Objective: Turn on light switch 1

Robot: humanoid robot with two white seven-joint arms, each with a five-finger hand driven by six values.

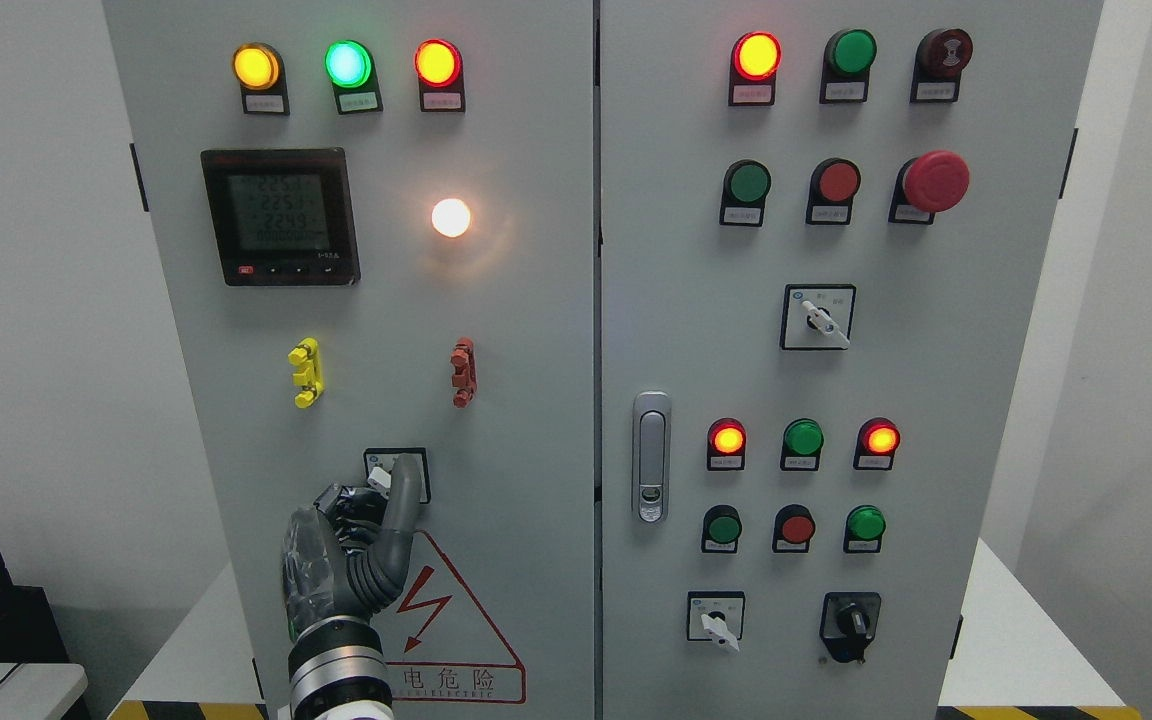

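The left hand (pixel 361 540) rises from the bottom edge of the left cabinet door (pixel 536 330), its arm entering left of centre. Its fingers (pixel 402 500) are curled onto the rotary switch (pixel 391 474), which sits in a small black-framed plate in the lower half of that door, below the yellow terminal block (pixel 305 372) and the red terminal block (pixel 463 372) and just above the triangular hazard sticker (pixel 451 640). The white knob shows between the fingertips, tilted toward the upper left; the hand grips it (how firmly cannot be read from this view). The right hand is not in view.

Step in hand: operation of the switch. The round white lamp (pixel 451 217) in the upper half of the same door, to the right of the digital meter (pixel 278 216), is lit with a warm glow on the panel around it. Judged from that, the switch is likely at or near its on position (no wiring between switch and lamp can be confirmed).

Next move: verify that the knob has seated in its position, then relax the fingers and draw the hand straight back from the door. Avoid dragging the knob out of position during release, and keep the fingers clear of the terminal blocks above.
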